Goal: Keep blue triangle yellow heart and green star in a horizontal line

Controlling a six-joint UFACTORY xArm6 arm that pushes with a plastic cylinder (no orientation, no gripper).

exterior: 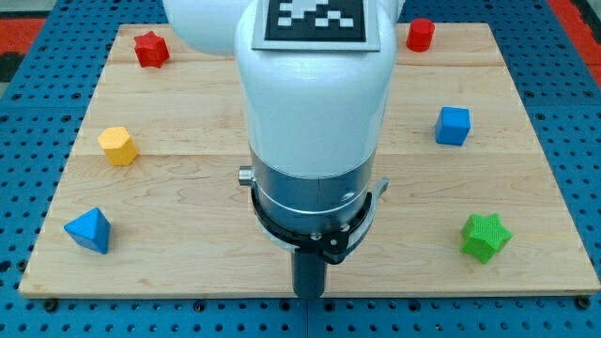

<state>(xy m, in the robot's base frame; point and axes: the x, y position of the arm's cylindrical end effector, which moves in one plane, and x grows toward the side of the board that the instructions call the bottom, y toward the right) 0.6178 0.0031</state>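
The blue triangle (pixel 89 230) lies near the board's bottom left corner. A yellow block (pixel 117 145), whose shape I cannot make out for sure, sits above it at the left edge. The green star (pixel 485 236) lies at the bottom right. The white arm fills the middle of the view, and its dark rod hangs down at bottom centre. My tip (pixel 308 296) is at the board's bottom edge, midway between the blue triangle and the green star. It is far from both and touches no block.
A red star (pixel 150 49) lies at the top left and a red block (pixel 420 35) at the top right. A blue cube (pixel 453 125) sits at the right. The wooden board (pixel 188 188) rests on a blue pegboard surface.
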